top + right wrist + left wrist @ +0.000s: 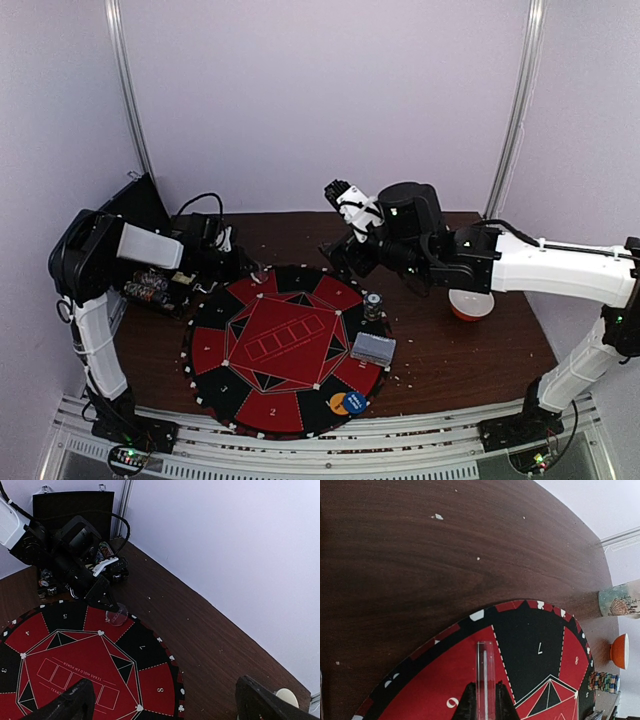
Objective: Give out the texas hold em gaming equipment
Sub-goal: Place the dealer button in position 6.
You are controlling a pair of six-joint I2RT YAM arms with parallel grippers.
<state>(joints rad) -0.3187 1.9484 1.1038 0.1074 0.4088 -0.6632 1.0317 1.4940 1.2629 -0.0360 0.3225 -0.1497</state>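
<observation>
A brown wooden table [450, 360] was enclosed by pale lilac walls [320, 100]. A round red-and-black mat [285, 345] with numbered sectors was laid at the centre of the table.

The left gripper [485, 700] was positioned over the far left rim of the mat, above red sector 6. Its jaws were pressed together on a clear chip [117, 616], which was held on edge. Whether the chip touched the mat could not be determined.

The right gripper [165, 692] was raised over the far right part of the mat with its jaws spread fully apart and nothing between them.

The remaining equipment was located on the right side of the mat:
- The cards [373, 348] were stacked back-up in one deck.
- A chip stack [372, 305] was set just beyond the cards.
- An orange chip [338, 403] and a blue chip [354, 403] were laid touching at the near rim.

A white-and-orange bowl [470, 305] was placed off the mat to the right and was partly covered by the right arm. A patterned mug [620, 600] was placed beyond the mat. The contents of neither container could be determined.
</observation>
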